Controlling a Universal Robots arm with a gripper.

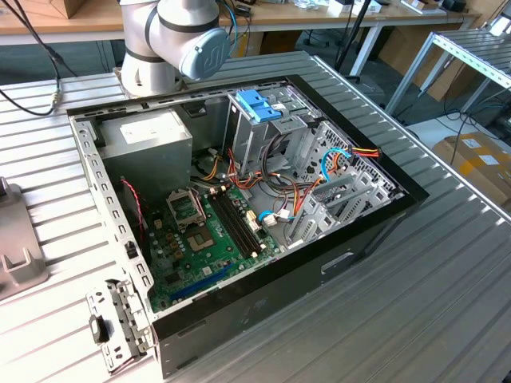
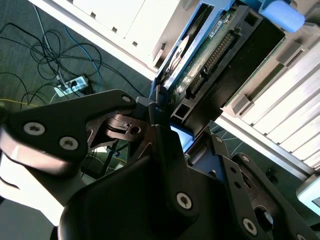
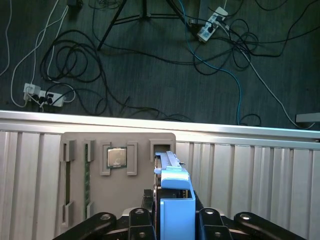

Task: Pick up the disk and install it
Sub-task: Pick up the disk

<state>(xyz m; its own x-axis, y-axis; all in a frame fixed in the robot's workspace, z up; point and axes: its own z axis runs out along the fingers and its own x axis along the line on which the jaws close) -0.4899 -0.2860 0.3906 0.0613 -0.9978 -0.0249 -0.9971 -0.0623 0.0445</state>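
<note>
Pinching the disk (image 3: 175,195) from both flat sides, the gripper (image 3: 174,206) is holding it firmly, jaws closed against it, with the disk's blue plastic edge facing the first wrist view. In the second wrist view the disk (image 2: 210,57) is showing its green circuit board and connector row, reaching out past the gripper (image 2: 162,112).

A ribbed metal tabletop (image 1: 447,271) is carrying everything. In the first wrist view the tabletop (image 3: 260,180) is ending at a pale edge. Beyond it a dark floor (image 3: 150,75) is lying strewn with looping cables (image 3: 220,55) and a white power strip (image 3: 45,97).

In the exterior view an open computer case (image 1: 319,271) is lying on the tabletop, with the robot arm (image 1: 180,36) rising just behind it. Inside, a grey metal box (image 1: 148,140) with a white sticker is sitting in one corner and a green motherboard (image 1: 207,231) is covering the bottom. An upright metal cage (image 1: 255,140) with a blue plastic top is standing among coloured wires (image 1: 299,195). A cardboard box (image 1: 479,159) is sitting at the exterior view's right.

Close by the held disk, a grey holder (image 3: 120,140) is lying on the tabletop, carrying a square processor chip (image 3: 116,157) and a memory stick (image 3: 86,172) in its recesses. Whether the disk is touching the holder or hanging clear of it is hard to tell.
</note>
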